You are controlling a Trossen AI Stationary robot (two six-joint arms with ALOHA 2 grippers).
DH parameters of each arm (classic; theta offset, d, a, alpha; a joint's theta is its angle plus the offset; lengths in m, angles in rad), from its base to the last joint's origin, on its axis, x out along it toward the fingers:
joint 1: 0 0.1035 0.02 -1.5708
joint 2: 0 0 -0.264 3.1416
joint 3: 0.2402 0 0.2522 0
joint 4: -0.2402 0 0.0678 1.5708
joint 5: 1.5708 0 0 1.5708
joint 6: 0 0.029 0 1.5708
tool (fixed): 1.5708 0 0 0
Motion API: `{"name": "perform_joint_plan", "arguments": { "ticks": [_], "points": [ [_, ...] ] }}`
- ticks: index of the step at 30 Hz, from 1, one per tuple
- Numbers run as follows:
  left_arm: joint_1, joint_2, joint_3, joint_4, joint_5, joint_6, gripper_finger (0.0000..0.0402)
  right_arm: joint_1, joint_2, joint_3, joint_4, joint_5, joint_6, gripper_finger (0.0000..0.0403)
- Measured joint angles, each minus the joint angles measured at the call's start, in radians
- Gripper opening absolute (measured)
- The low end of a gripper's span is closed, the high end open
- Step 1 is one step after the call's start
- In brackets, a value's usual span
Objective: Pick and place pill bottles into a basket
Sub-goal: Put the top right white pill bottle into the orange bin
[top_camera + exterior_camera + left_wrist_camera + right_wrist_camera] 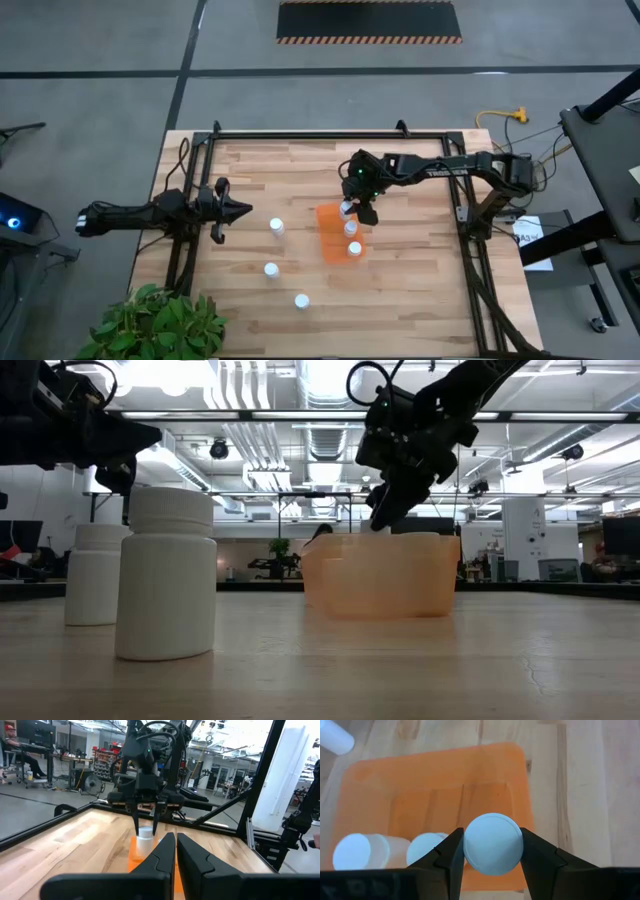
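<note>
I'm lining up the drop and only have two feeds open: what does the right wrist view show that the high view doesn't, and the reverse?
Only the right wrist view: the right gripper with its fingers clamped on the held bottle, above an empty end of the basket, beside two bottles already inside.

Only the high view: three loose bottles on the table, and the left gripper waiting beside them.

Both: the basket and the held bottle over it.

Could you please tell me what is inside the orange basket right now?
Two pill bottles stand in the basket. The right gripper holds a third bottle above it, covering part of the floor beneath.
</note>
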Motion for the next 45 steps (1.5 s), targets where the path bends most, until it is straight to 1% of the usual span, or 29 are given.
{"name": "perform_joint_plan", "arguments": {
  "ticks": [7,11,20,39,45],
  "points": [
    [0.000,0.000,0.000,-0.001,0.000,0.000,0.0000,0.000,0.001,-0.023,-0.002,0.008,-0.051,0.0142],
    [0.000,0.000,0.000,-0.001,0.000,0.000,0.0000,0.000,0.001,-0.039,0.026,0.013,-0.055,0.0142],
    [0.000,0.000,0.000,-0.001,0.000,0.000,0.0000,0.002,0.000,-0.047,0.031,0.064,-0.081,0.0142],
    [0.000,0.000,0.000,-0.001,0.000,0.000,0.0000,0.012,0.000,-0.047,0.018,0.065,-0.112,0.0142],
    [0.000,0.000,0.000,-0.001,0.000,0.000,0.0000,0.013,0.000,-0.047,0.018,0.090,-0.112,0.0182]
  ]
}}
